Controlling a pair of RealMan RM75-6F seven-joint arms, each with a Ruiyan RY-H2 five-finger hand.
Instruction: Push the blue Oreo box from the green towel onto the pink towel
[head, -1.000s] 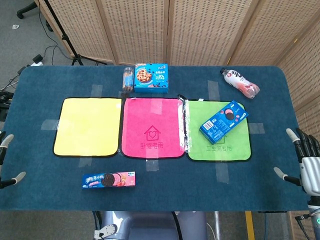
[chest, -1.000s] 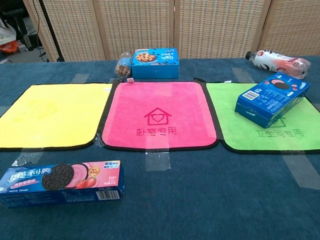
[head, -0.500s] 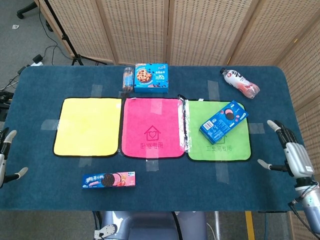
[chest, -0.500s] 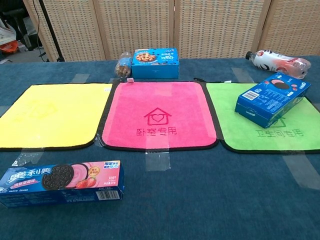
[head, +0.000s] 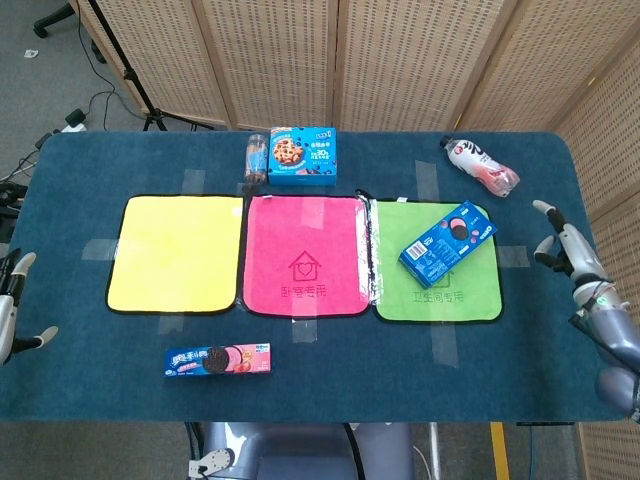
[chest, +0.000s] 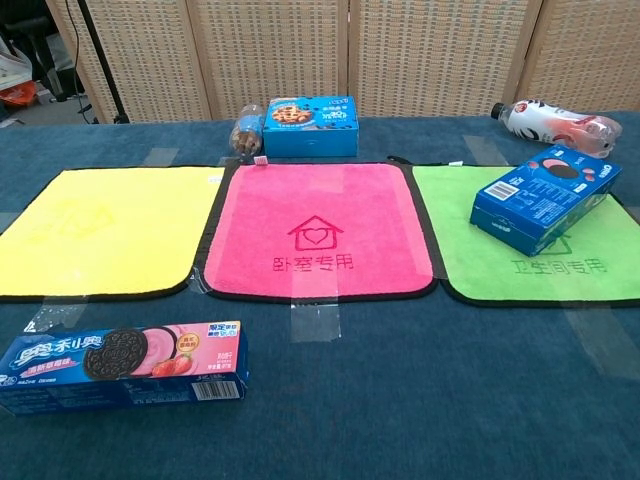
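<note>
Blue cardboard Oreo box lies skewed on the green square towel, untouched. Your right hand hangs beside the table's right edge, fingers half closed, empty. Bring it behind the box's right end and shove flat toward the pink square towel. Plastic drink bottle lies well behind, no obstruction.

You have a matt, felt-like blue cloth over the table. Green towel and pink towel: soft, napped cloth. Oreo box: glossy printed card. Bottle: shiny plastic. Screen: woven wicker.
</note>
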